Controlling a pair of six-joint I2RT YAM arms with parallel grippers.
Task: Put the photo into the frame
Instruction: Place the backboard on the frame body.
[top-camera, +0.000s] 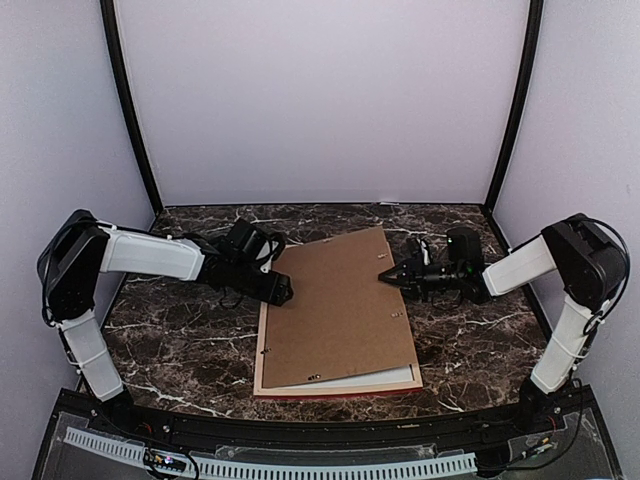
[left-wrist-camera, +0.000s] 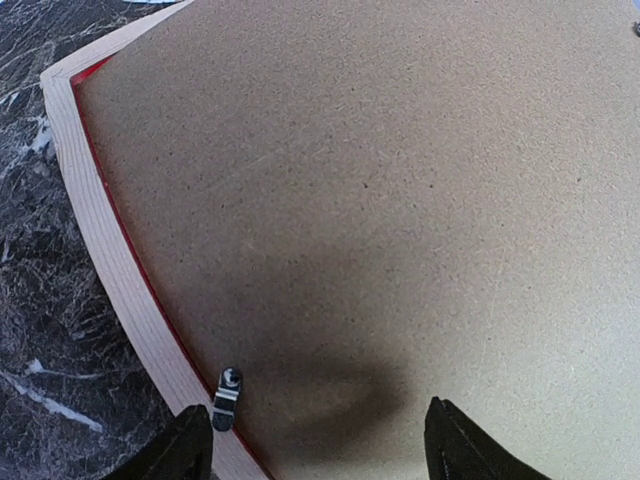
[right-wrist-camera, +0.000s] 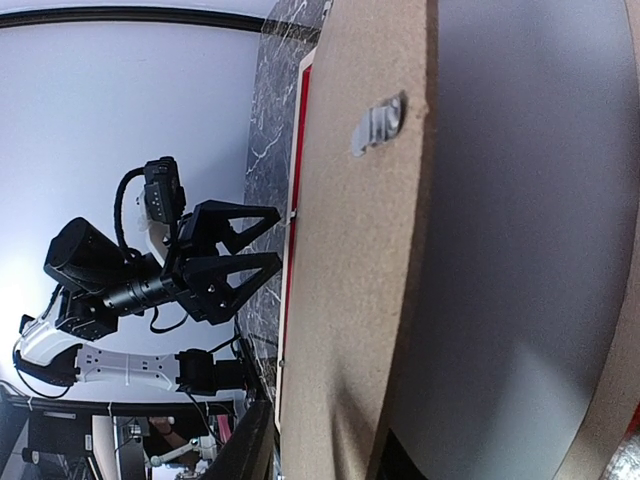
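Observation:
The frame (top-camera: 258, 372) lies face down mid-table, pale wood back up, with a red edge showing at its near side. A plain brown backing board (top-camera: 335, 300) lies askew over it. My right gripper (top-camera: 386, 278) is opening at the board's right edge, with that side raised; in the right wrist view (right-wrist-camera: 320, 462) the board (right-wrist-camera: 360, 280) runs between its fingers. My left gripper (top-camera: 284, 290) is open and empty over the board's left edge, beside the frame rail (left-wrist-camera: 100, 250). The photo's dark scene is hidden. A white sheet (top-camera: 372, 378) shows under the board; I cannot tell if it is the photo.
A small metal turn clip (left-wrist-camera: 228, 395) sits on the frame rail by my left finger. Another clip (right-wrist-camera: 378, 122) is on the board. Dark marble table (top-camera: 170, 350) lies all around. White walls enclose the back and both sides.

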